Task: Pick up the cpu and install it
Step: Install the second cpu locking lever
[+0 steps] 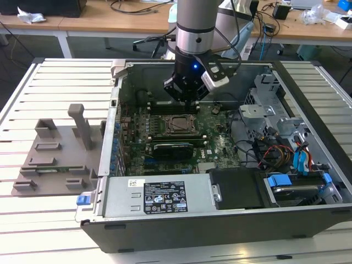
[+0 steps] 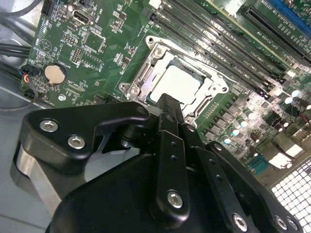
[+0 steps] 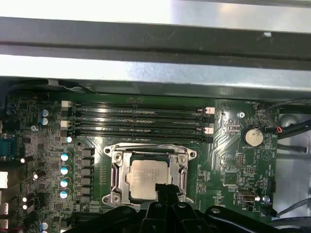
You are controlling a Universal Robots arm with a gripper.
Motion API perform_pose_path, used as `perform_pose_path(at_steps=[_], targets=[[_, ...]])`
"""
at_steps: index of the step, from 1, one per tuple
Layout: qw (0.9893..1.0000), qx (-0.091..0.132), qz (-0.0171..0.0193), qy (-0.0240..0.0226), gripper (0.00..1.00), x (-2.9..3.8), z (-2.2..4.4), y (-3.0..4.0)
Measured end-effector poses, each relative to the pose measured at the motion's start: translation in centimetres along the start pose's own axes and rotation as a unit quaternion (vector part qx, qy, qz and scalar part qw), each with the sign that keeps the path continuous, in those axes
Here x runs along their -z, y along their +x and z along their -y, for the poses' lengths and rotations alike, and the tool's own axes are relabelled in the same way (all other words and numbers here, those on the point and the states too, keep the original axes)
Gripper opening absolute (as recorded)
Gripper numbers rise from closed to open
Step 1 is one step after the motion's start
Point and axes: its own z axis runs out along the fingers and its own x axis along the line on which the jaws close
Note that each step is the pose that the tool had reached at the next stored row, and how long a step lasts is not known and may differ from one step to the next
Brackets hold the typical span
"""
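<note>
My gripper point(image 2: 167, 104) fills the near edge of both wrist views, its black linkage narrowing to a tip that sits at the edge of the one cpu point(image 3: 148, 178), and it is shut. That single silver cpu point(image 2: 179, 83) lies flat inside the socket frame point(image 3: 118, 167) on the green motherboard point(image 3: 233, 160), beside four memory slots point(image 3: 138, 121). In the exterior view, my one arm point(image 1: 193, 33) reaches down into the open computer case point(image 1: 308, 159), and one grey tray point(image 1: 55, 159) rests outside it on the exterior view's left.

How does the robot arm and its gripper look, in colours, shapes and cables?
The arm is a grey and silver cylinder with a small blue light at its wrist and black cables alongside. The gripper is black, built of jointed linkage bars with silver screws, seen in both wrist views.
</note>
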Motion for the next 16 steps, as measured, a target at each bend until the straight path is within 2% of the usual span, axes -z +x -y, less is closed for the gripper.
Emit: perform_pose_path(at_steps=[16], targets=[[1.0000, 0.000, 0.0000, 0.0000, 0.11, -0.10, 1.88, 0.09]])
